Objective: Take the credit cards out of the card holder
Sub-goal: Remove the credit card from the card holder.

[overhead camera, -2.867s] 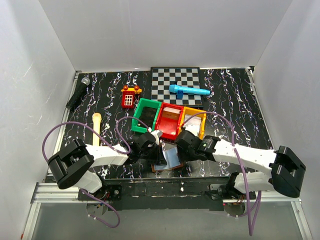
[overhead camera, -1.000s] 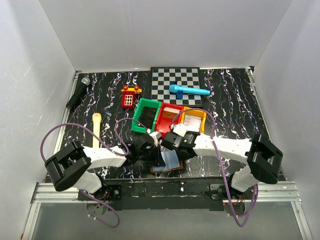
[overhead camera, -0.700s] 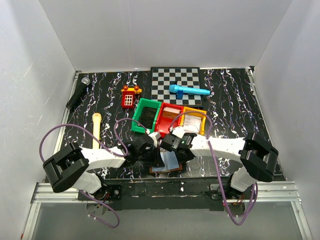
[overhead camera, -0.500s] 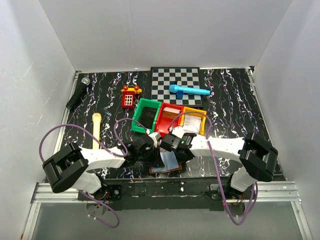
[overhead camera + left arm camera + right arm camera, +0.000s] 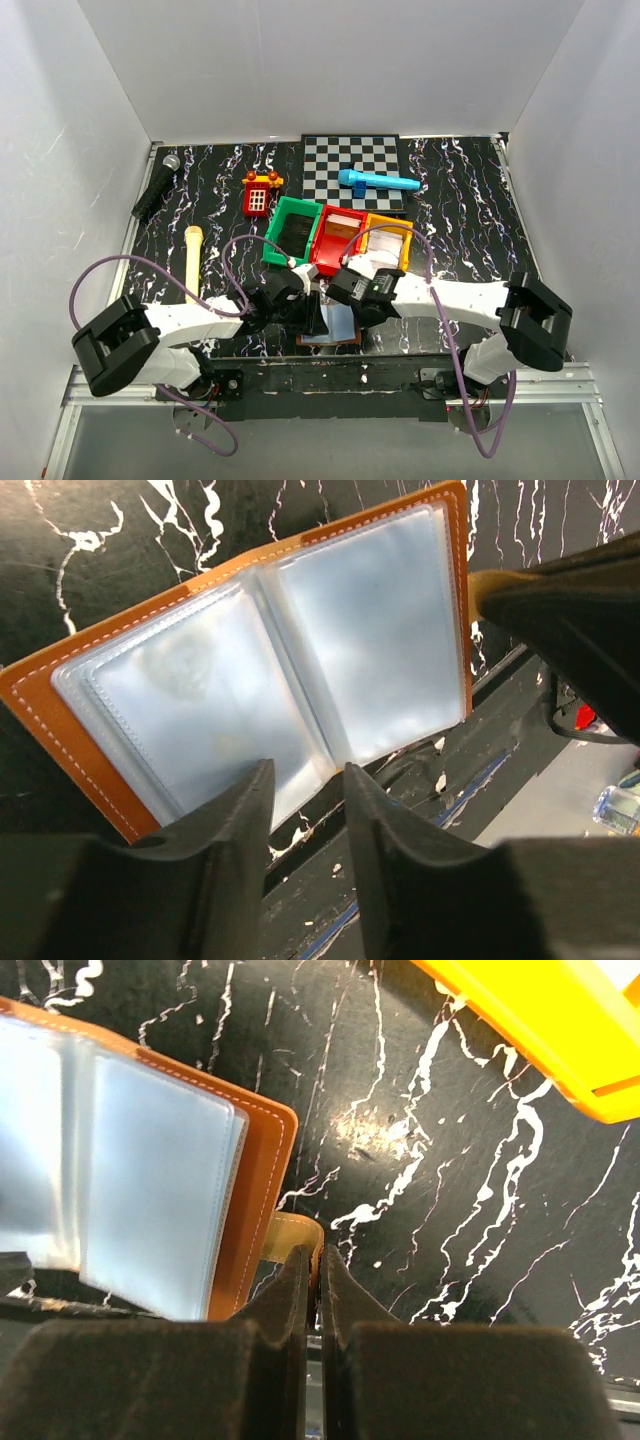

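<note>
The top view alone gives the setting: the holder (image 5: 342, 322) lies open on the table (image 5: 470, 220) just on the near side of the red bin (image 5: 332, 260). It sits between the left gripper (image 5: 316, 320) and the right gripper (image 5: 358, 312), which cover much of it. The left wrist view alone shows both clear pockets (image 5: 370, 630) face up inside an orange-brown stitched border. That gripper's fingers (image 5: 240, 820) stand apart with the holder's near edge in the gap; contact cannot be determined. The right wrist view alone shows the right gripper pressed together on a thin tan tab (image 5: 290, 1228) projecting from the holder's right edge. The pockets are glossy and cloudy, so whether they contain cards cannot be told. The holder's long axis runs left to right across the table, and its spine points towards the red bin.
</note>
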### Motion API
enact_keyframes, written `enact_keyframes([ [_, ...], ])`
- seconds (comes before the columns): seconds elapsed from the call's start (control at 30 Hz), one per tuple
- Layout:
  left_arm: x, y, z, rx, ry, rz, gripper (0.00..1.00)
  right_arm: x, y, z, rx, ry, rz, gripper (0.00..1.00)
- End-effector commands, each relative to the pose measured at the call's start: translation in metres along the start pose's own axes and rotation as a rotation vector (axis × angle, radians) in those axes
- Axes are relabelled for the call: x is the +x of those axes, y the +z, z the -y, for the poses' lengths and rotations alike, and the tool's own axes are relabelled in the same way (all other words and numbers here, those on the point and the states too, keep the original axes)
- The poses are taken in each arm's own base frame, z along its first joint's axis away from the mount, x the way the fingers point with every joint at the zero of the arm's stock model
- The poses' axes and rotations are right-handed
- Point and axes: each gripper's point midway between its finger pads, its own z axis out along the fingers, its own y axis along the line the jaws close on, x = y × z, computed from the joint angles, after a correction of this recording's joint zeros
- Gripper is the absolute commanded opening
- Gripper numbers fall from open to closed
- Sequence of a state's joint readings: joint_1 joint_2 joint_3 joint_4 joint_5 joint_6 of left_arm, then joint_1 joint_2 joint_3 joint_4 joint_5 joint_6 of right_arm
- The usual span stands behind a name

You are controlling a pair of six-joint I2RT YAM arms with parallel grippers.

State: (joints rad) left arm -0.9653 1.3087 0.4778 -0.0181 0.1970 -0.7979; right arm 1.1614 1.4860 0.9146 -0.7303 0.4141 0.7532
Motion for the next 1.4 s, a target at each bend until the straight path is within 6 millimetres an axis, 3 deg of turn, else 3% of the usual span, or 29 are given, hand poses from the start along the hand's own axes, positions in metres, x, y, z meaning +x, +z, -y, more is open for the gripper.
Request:
enact_keyframes([
  [0.0,-0.017,-0.015,0.010,-0.009,0.035,0.062,0.37,-0.001,-0.014,-0.012,-0.086,0.004,0.019,0.01],
  [0.23,-0.030,-0.038,0.017,-0.002,0.015,0.143,0.45,-0.001,-0.024,-0.028,-0.198,0.017,0.038,0.01],
  [0.5,-0.030,-0.059,0.006,0.012,-0.073,0.254,0.53,0.004,-0.027,-0.033,-0.274,0.037,0.056,0.01],
  [0.77,-0.016,-0.049,-0.007,-0.019,-0.096,0.206,0.63,-0.004,-0.039,-0.033,-0.322,0.063,0.113,0.01],
  [1.37,-0.009,-0.035,-0.019,-0.073,-0.101,0.161,0.63,-0.004,-0.043,-0.037,-0.360,0.076,0.124,0.01],
])
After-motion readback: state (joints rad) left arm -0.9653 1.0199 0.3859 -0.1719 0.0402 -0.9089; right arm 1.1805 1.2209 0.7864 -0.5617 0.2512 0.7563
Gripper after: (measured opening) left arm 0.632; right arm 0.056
